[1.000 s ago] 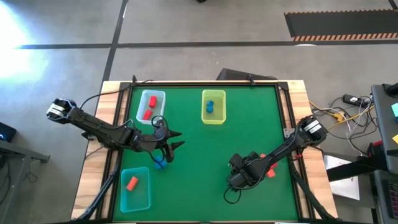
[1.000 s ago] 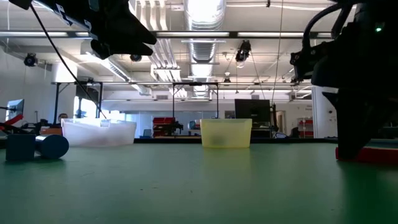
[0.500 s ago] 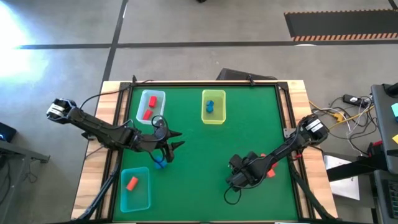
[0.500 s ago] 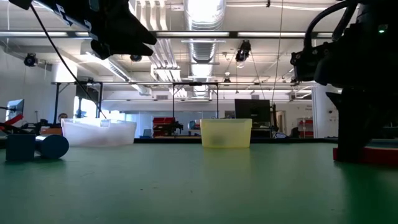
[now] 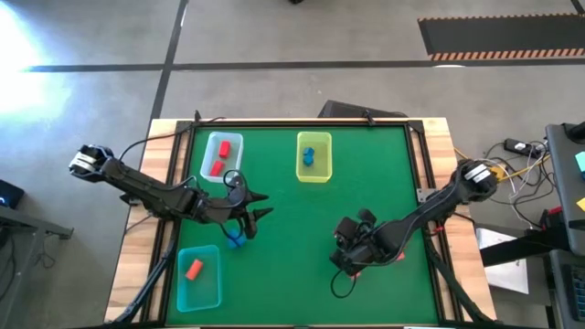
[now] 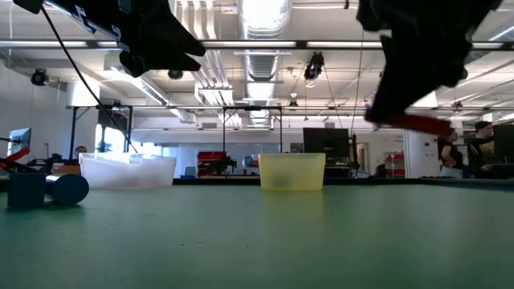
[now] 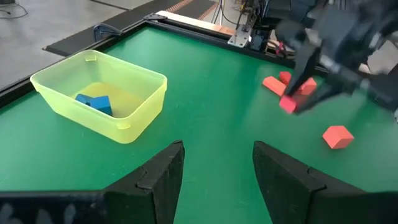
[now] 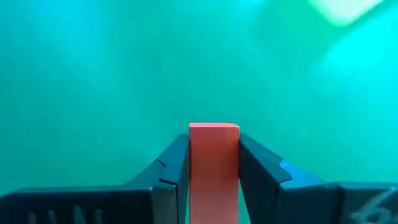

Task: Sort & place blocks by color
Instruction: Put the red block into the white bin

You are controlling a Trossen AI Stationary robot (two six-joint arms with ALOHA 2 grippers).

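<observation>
My right gripper hangs over the table's near right part, shut on a red bar-shaped block that is off the green mat. Two loose red blocks and a third lie on the mat close by. My left gripper hovers open over the left middle, with nothing between its fingers. Just below it, two blue blocks rest on the mat, also seen in the low view. My right gripper pinches the red bar's two long sides between its two fingers, which lie along the bar. The fingers slant downward from above. The bar is lifted clear of the mat and sticks out past the fingertips, tilted.
A pale blue tray with red blocks stands at the far left, and a yellow-green tray with blue blocks at the far middle. At the near left, a teal tray holds an orange-red block. A raised black frame borders the mat.
My right gripper has risen from the mat and tipped, taking the red bar with it. The bar lay on the table at the right of the low view and now hangs well above it. My left arm has kept still.
</observation>
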